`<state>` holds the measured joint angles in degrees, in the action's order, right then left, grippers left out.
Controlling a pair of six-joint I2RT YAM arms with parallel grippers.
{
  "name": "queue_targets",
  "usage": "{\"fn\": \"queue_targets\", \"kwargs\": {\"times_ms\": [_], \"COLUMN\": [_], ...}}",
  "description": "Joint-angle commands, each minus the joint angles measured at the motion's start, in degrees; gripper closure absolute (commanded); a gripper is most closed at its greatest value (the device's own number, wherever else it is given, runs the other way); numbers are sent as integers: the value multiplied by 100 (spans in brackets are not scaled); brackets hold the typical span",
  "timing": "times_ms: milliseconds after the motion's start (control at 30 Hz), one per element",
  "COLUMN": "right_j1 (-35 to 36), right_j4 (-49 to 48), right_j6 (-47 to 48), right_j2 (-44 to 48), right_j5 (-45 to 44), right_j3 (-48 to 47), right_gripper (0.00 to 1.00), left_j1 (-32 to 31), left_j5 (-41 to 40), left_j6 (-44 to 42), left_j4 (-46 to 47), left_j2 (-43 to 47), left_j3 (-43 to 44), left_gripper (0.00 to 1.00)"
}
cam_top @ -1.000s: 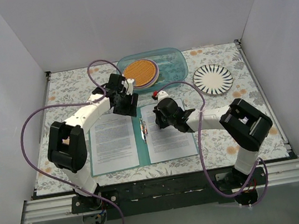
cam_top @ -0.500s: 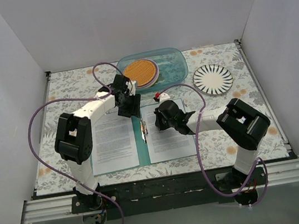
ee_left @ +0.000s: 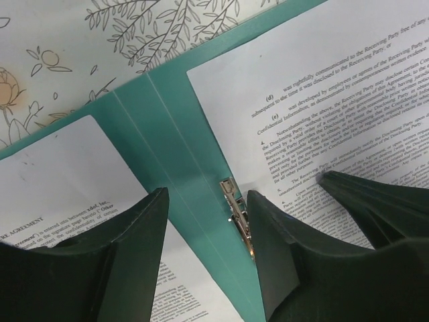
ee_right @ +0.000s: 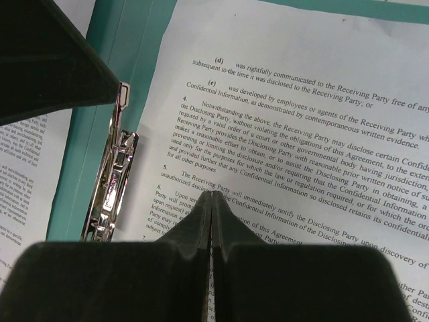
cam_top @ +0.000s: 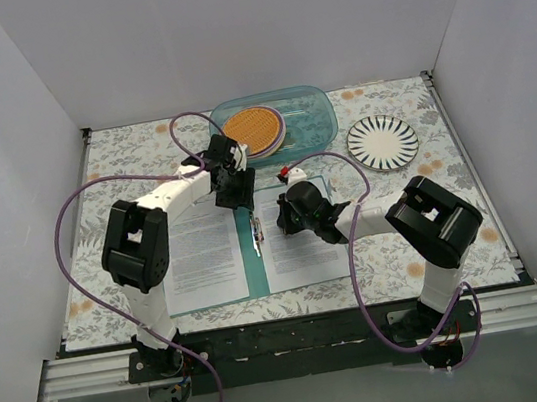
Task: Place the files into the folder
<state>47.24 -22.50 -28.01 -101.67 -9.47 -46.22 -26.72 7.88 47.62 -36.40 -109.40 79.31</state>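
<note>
Right pincer: our right pincer point(ee_right: 213, 198) is closed. Its two black fingertips point(ee_right: 194, 221) meet with nothing between them, and the joined tip rests on the printed page beneath.
Left pincer: our left pincer point(ee_left: 208, 201) has its jaws apart with nothing between them. It hangs over the folder's spine, and we judge that it touches nothing.
Under the right pincer: a white paper sheet of dense black text point(ee_right: 322, 121) lies flat on the right half of the folder.
Just left of the right pincer: a small silver metal clip point(ee_right: 114, 188) sits at that sheet's inner edge. We cannot tell whether the edge is tucked beneath it.
Below the left pincer: the thin flat teal-green folder point(ee_left: 161, 121) lies open, and its spine crease runs down between the jaws towards the clip.
Left of the left pincer: a second white printed sheet point(ee_left: 67, 174) lies on the folder's left half.
Beyond both pincers: a clear blue-tinted plastic container point(cam_top: 305, 105) holds a round orange woven mat point(cam_top: 253, 130). To its right is a round black-and-white striped plate point(cam_top: 382, 141). All of these sit on the floral tablecloth point(cam_top: 121, 162), well apart from the folder.
Done: as we read it, both sheets already lie inside the open covers, one on each half.
Left to do: we judge that the pages are not yet gathered and secured at the clip, and the cover is not yet shut over them.
</note>
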Motion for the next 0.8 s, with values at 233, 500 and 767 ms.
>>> {"fn": "queue_targets", "kwargs": {"times_ms": [233,500,767], "right_j1": [4,13,31], "right_j4": [-88,-123,-123], "right_j6": [-143,-187,-222], "right_j2": [-46,-37,-55], "right_j5": [51,60,77], "right_j3": [236,297,315], "right_gripper": [99,99,99], "left_j1": [-272,-299,-299], "left_j5": [-278,-313,-208], "left_j6": [72,72,90], "left_j4": [177,221,213], "left_j2": [-204,-248,-204], "left_j3": [120,120,111], "left_gripper": [52,63,80]}}
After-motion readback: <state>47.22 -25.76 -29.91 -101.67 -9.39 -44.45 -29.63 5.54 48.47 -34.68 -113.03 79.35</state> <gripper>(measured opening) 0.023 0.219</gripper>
